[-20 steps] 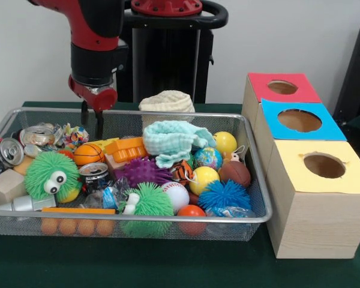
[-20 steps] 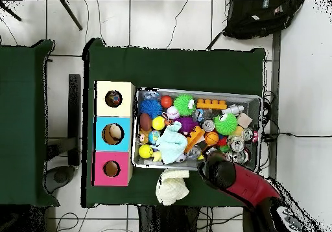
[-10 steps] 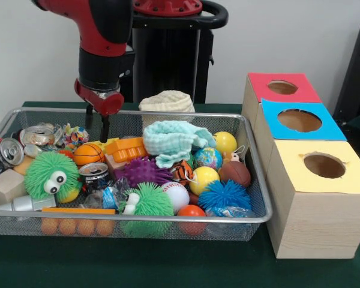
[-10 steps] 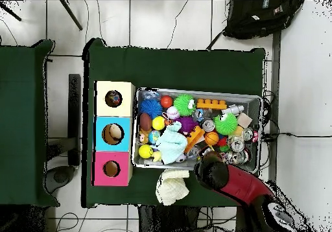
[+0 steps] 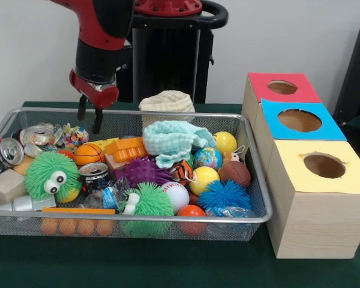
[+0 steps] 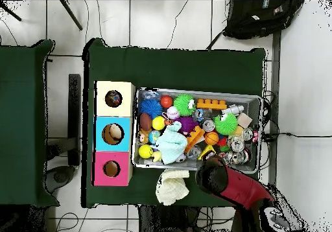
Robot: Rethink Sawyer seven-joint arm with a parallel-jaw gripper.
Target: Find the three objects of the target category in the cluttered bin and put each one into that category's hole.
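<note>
The red and black end effector [image 5: 89, 117] is hanging empty, its two dark fingers parted, over the 11 o'clock corner of the wide silver wire-mesh bin [image 5: 168, 221], which is sitting on the green tabletop [image 5: 168, 267]. The yellow-surround round hole [image 5: 324, 165] is lying at the bin's 3 o'clock, atop a pale wooden box.

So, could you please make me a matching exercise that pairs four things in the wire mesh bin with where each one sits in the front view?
Things:
1. shaggy green ball with googly eyes
2. spiky blue rubber ball
3. pale mint folded cloth
4. crushed silver drink can

Places:
A. far side, about mid-bin
B. near right corner
C. far left end
D. left part, beside a wooden block

Pairs: 1-D, 2-B, 3-A, 4-C
</note>
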